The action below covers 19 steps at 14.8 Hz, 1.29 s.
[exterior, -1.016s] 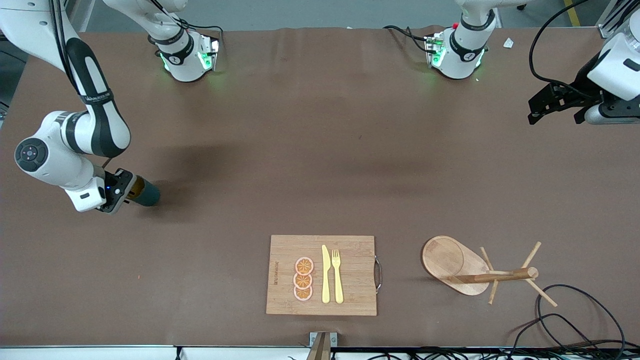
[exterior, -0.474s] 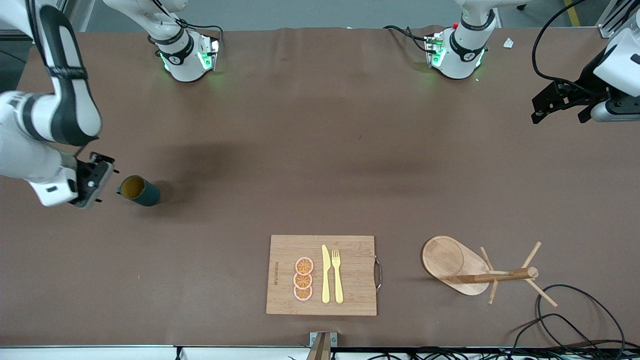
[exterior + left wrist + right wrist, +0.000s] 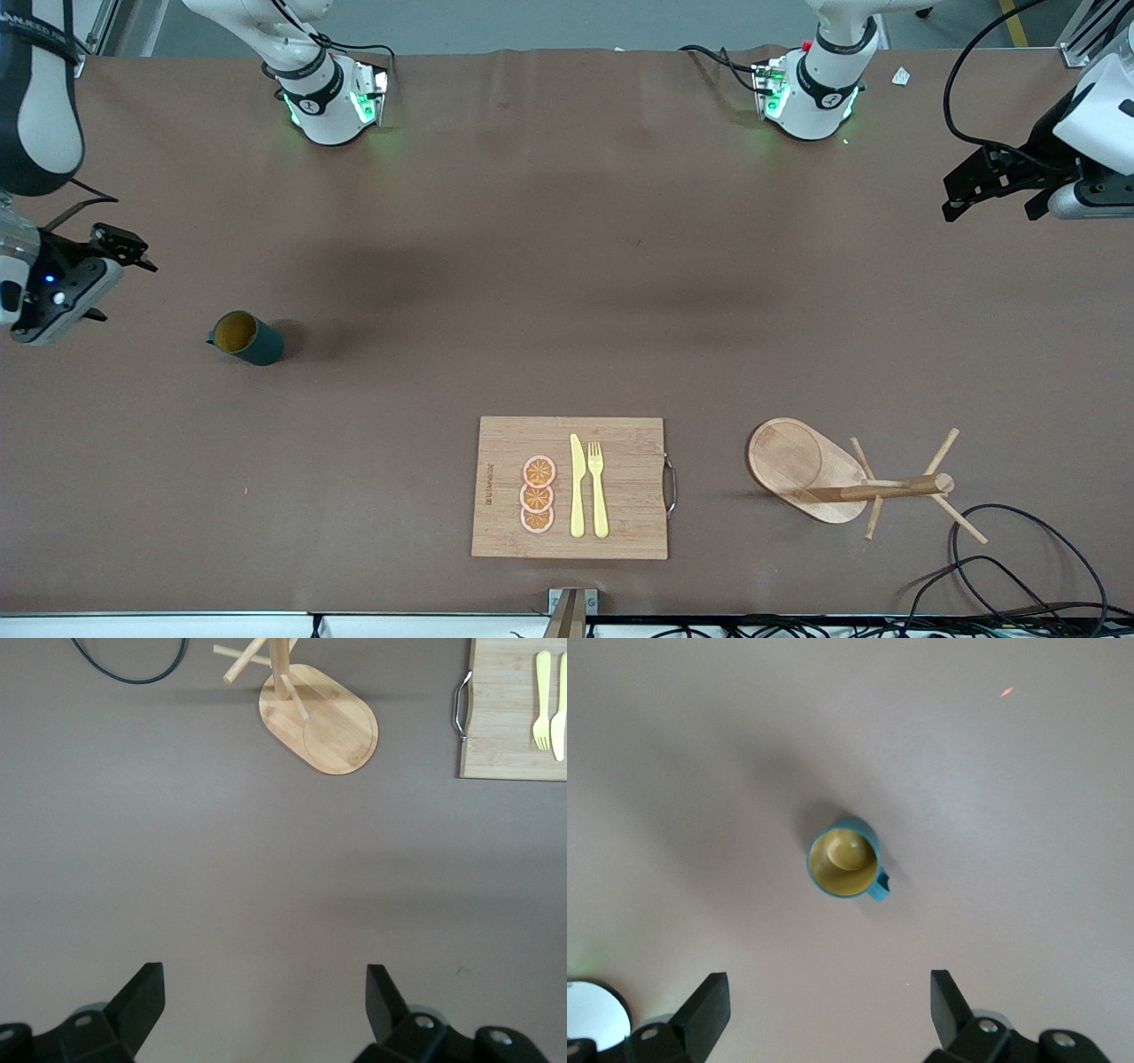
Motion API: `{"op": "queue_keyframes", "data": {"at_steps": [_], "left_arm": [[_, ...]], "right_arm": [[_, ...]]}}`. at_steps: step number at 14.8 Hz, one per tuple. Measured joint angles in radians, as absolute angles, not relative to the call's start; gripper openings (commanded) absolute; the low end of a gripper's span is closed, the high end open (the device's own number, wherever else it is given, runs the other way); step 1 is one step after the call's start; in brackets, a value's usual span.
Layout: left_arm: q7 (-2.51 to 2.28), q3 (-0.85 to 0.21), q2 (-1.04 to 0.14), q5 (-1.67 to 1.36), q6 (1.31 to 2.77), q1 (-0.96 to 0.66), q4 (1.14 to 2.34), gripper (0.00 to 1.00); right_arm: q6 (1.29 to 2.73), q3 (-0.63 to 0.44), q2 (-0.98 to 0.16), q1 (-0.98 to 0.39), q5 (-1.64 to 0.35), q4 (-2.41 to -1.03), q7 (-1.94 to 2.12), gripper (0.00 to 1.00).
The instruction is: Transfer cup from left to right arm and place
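The dark teal cup (image 3: 246,338) stands upright on the brown table toward the right arm's end, its ochre inside showing and its small handle pointing to that end. In the right wrist view the cup (image 3: 844,863) sits alone below the camera. My right gripper (image 3: 120,286) hangs open and empty above the table's edge at that end, apart from the cup; in its wrist view the right gripper (image 3: 828,1005) holds nothing. My left gripper (image 3: 988,211) waits open and empty over the left arm's end of the table, and the left gripper (image 3: 266,1001) shows bare table between its fingers.
A wooden cutting board (image 3: 620,443) with orange slices (image 3: 537,495), a yellow knife (image 3: 577,487) and fork (image 3: 599,489) lies near the front edge. A wooden peg stand (image 3: 797,461) lies beside it toward the left arm's end, with black cables (image 3: 1019,567) close by.
The right gripper opened, let go of the cup and drew back up toward the right arm's end. The cup stays standing on the table. The left gripper barely moved.
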<state>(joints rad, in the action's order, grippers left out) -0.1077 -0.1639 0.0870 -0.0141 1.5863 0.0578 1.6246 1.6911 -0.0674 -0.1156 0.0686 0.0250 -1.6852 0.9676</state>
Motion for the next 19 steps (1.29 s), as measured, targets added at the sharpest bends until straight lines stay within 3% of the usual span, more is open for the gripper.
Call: {"op": "queue_keyframes", "data": {"at_steps": [6,9,19], "left_arm": [[-0.108,-0.161,0.085,-0.014,1.586,0.058,1.621,1.0],[-0.108,-0.161,0.084,-0.014,1.586,0.058,1.621,1.0],[-0.108,-0.16,0.083,-0.014,1.586,0.059,1.621,1.0]], "right_arm": [[1.591,-0.062,-0.144,0.045,0.063,-1.472,0.949,1.0],[1.589,-0.063,-0.154,0.044,0.063,-1.457,0.923,1.0],[1.411,-0.057,-0.123,0.038,-0.038,-1.428,0.238,1.0]]}}
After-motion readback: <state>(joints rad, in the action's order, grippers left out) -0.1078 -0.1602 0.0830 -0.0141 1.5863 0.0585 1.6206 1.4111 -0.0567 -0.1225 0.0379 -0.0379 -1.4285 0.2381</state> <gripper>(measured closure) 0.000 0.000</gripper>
